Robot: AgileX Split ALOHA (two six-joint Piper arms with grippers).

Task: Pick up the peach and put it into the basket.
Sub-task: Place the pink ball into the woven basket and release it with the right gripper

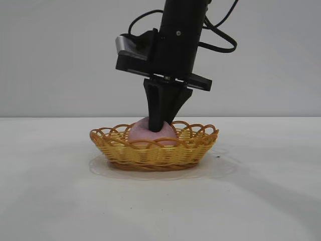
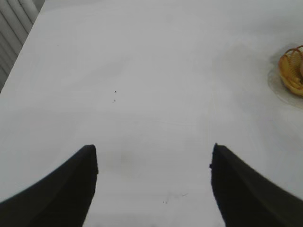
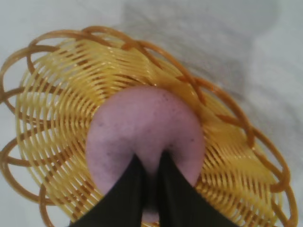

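The mauve-pink peach sits inside the yellow-orange wicker basket at the middle of the table. My right gripper comes straight down from above, shut on the peach, its two black fingers pinching a fold of the skin near the top. The right wrist view shows the peach on the basket's woven floor with the right gripper pressed into it. My left gripper is open and empty over bare table, off to the side of the basket.
A white table carries only the basket; a plain grey wall stands behind it. A ribbed white surface borders the table edge in the left wrist view.
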